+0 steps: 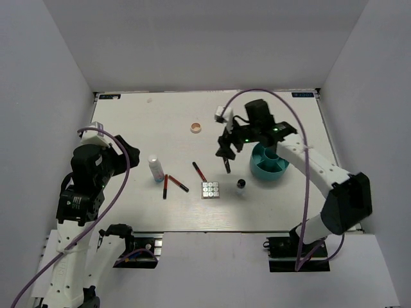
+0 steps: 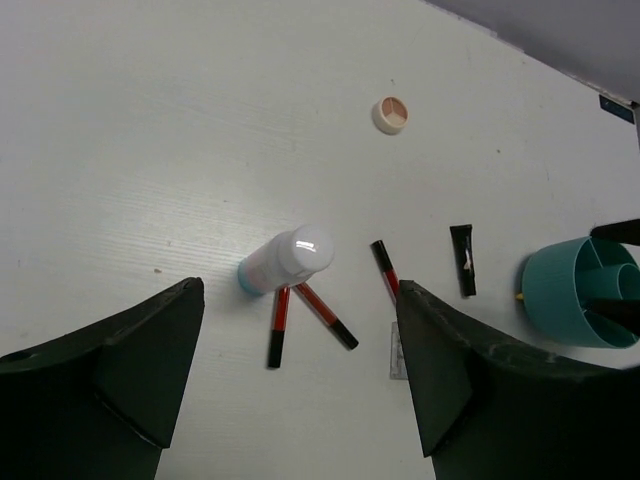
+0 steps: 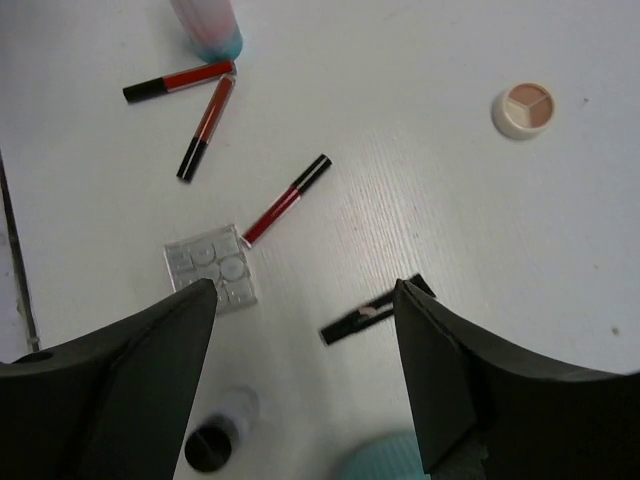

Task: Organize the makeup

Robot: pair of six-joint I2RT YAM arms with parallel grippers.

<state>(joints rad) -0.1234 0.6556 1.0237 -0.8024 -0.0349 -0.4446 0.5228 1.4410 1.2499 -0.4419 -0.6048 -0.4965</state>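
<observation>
The right gripper [image 3: 303, 292] is wide open and holds nothing. It hangs just over the black tube [image 3: 372, 311], which lies flat on the table [image 1: 128, 128]. The teal tub [image 1: 268, 168] sits just beside it on the right, with little walls inside and a round cup in the middle, and all the makeup lies outside it. Near the tube are the square palette [image 3: 212, 268] with rows of round pans, a small vial [image 3: 220, 430] and one red-and-black pencil [image 3: 285, 200]. Farther off, the round peach compact [image 3: 524, 109] has pink and brown powder inside. The left gripper [image 2: 300, 288] is wide open too, up over the standing white bottle [image 2: 288, 258], with two more pencils [image 2: 277, 325] just beside its foot.
</observation>
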